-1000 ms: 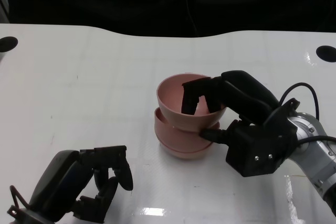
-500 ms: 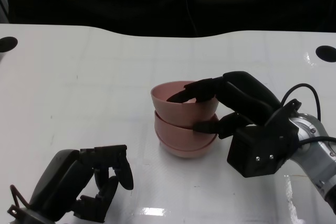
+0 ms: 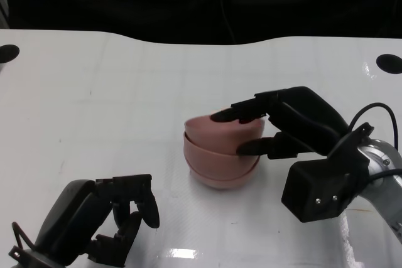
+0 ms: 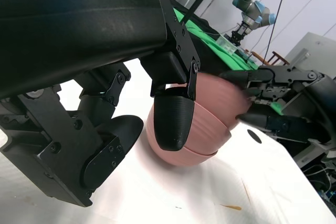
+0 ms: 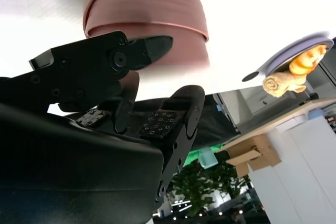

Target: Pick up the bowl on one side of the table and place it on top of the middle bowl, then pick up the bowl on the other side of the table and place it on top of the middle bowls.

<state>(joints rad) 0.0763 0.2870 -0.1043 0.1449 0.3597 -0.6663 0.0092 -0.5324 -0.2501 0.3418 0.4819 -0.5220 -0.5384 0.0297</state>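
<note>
My right hand [image 3: 276, 131] reached in from the side to the pink bowls [image 3: 221, 155], which stood stacked in the middle of the white surface [image 3: 113, 86]. The top bowl [image 3: 223, 131] sat nested in the lower bowl [image 3: 220, 171]. One finger lay over the top bowl's rim and my thumb was beside its outer wall, but they had opened and let go of that bowl. My left hand [image 3: 129, 218] hovered above the surface near me, well apart from the stack, its fingers curled in and holding nothing.
</note>
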